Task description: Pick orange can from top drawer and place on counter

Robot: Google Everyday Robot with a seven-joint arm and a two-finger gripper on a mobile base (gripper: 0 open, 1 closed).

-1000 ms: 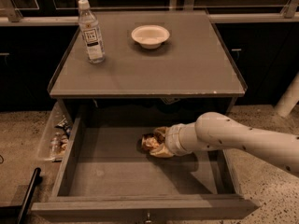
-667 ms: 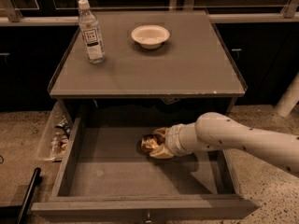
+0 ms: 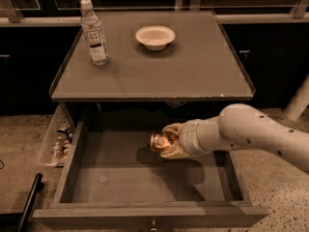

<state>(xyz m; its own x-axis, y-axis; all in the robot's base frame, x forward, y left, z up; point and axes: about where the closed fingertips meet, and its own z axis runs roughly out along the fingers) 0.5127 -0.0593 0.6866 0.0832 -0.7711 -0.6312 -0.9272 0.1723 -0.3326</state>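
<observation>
The top drawer [image 3: 96, 182] is pulled open below the counter [image 3: 193, 66]. The orange can [image 3: 156, 141] lies on its side inside the drawer, near the middle back, with its end facing left. My gripper [image 3: 168, 140] reaches in from the right on a white arm and has its pale fingers [image 3: 171, 129] around the can, one above and one below it. The can sits clearly above the drawer floor, with its shadow under it.
A clear plastic bottle [image 3: 94, 33] with a white label stands at the counter's back left. A white bowl [image 3: 155, 36] sits at the back middle. A clear bin of small items [image 3: 59, 141] hangs at the drawer's left. A black bar [image 3: 29, 202] lies on the floor, lower left.
The gripper with the can has moved up; the can is clearly higher off the drawer floor than a second ago.
</observation>
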